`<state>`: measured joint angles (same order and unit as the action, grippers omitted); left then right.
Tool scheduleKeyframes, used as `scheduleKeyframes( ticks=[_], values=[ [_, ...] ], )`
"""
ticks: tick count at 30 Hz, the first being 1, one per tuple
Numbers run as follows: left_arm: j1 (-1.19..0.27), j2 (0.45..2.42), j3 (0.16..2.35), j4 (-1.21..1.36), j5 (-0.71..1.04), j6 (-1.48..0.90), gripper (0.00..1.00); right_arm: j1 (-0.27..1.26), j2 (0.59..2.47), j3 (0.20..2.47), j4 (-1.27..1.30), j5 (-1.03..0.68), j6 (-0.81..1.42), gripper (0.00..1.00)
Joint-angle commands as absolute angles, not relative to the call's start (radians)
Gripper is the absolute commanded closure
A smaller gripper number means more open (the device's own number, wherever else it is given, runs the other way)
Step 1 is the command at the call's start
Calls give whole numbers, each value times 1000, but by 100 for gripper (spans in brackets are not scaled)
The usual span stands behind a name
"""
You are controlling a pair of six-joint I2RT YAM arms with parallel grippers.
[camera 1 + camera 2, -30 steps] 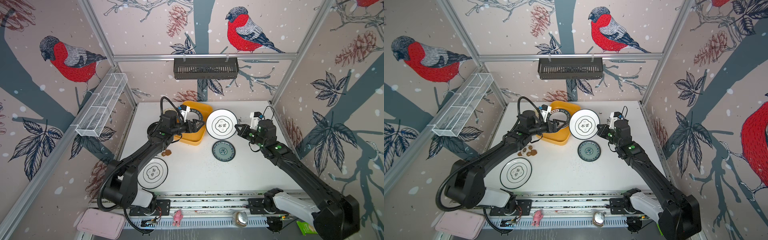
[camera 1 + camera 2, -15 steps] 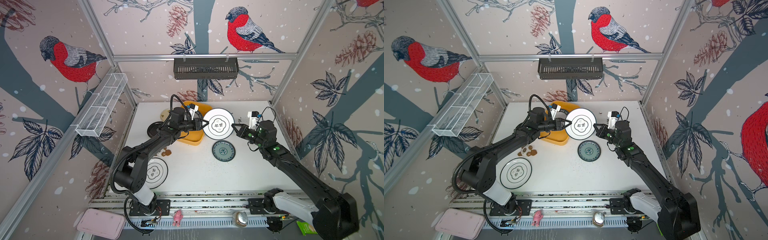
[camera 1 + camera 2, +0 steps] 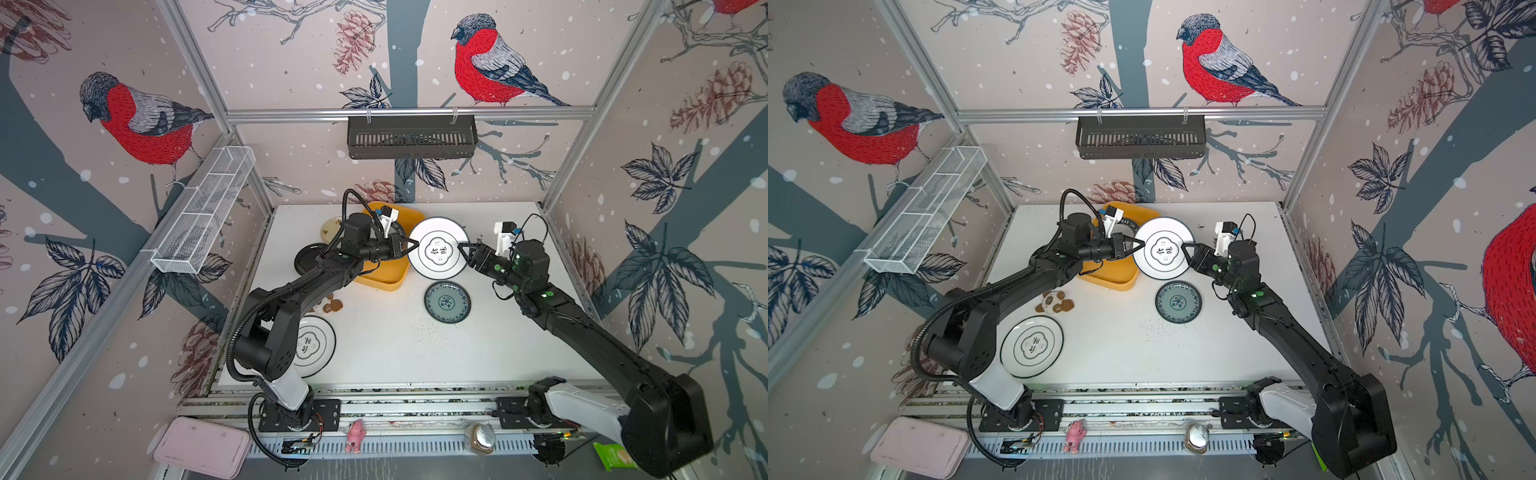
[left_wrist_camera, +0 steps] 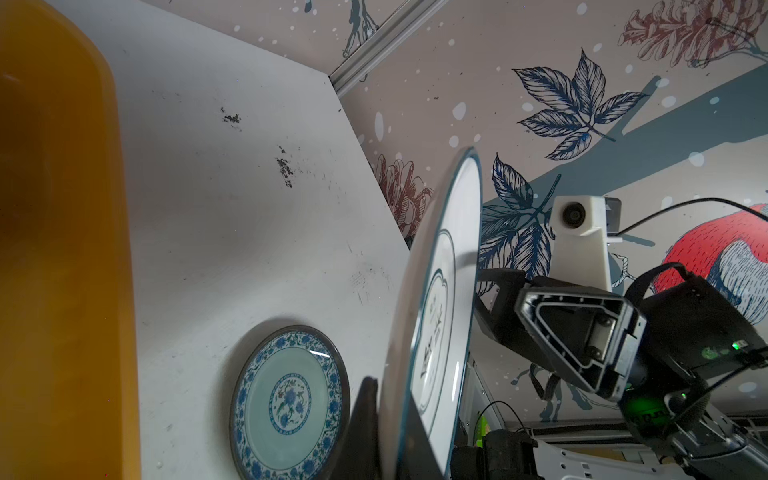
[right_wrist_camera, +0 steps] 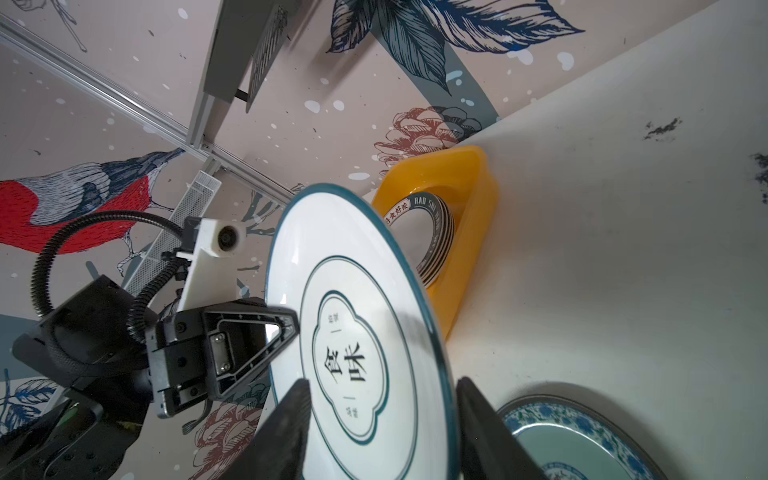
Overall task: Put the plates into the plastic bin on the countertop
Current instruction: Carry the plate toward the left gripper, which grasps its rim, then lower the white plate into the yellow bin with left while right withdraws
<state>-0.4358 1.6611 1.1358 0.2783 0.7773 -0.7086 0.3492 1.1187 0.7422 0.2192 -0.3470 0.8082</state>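
Your left gripper (image 3: 410,245) is clamping the rim of a white plate (image 3: 439,249) with a dark rim line and a lettered centre. It is holding the plate in the air just beside the plastic bin (image 3: 380,283), off the bin's right wall and not inside it. Your right gripper (image 3: 464,250) is standing at the plate's rim on the side away from the bin. In the right wrist view its fingers (image 5: 286,424) are straddling the plate with the jaws spread, so it is not gripping. Inside the bin, a stack of plates with black lettered bands (image 5: 434,232) is lying toward the back end, partly hidden under your left wrist in both top views. Several things are sitting around the bin. A teal patterned plate (image 3: 447,302) is lying flat on the countertop (image 3: 395,349) off the bin's near right corner, close to the raised plate. A panda toy (image 3: 1054,302) is lying off the bin's near left corner. A glossy black plate (image 3: 308,258) and a small cream plate (image 3: 331,226) are lying on the bin's left side, partly behind your left arm. Another white lettered plate (image 3: 1032,347) is lying well apart from the bin, beside that arm's base. Your left forearm is crossing over the bin's left wall. Open countertop is running from the bin's near wall toward the arm bases, and dark specks (image 3: 419,328) are marking it there. The bin's back end is sitting close to the countertop's back edge.
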Motion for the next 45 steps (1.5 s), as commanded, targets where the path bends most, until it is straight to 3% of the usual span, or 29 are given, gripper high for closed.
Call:
scheduleKeyframes(
  ticks=[1, 3, 7, 20, 32, 45],
  values=[
    [-427, 1662, 1143, 308, 764, -712, 93, 352, 1098, 749, 268, -346, 797, 27],
    [-418, 1661, 1135, 321, 755, -730, 93, 353, 1076, 744, 252, -332, 789, 19],
    [-393, 1654, 1122, 322, 737, -753, 93, 356, 1035, 741, 244, -345, 785, 18],
    [-269, 1634, 1071, 353, 671, -830, 94, 404, 986, 747, 239, -342, 728, 0],
    [-176, 1697, 1082, 379, 586, -901, 94, 511, 1034, 772, 311, -383, 661, 0],
    [-141, 1882, 1250, 276, 465, -903, 94, 567, 1086, 774, 353, -395, 658, 0]
  ],
)
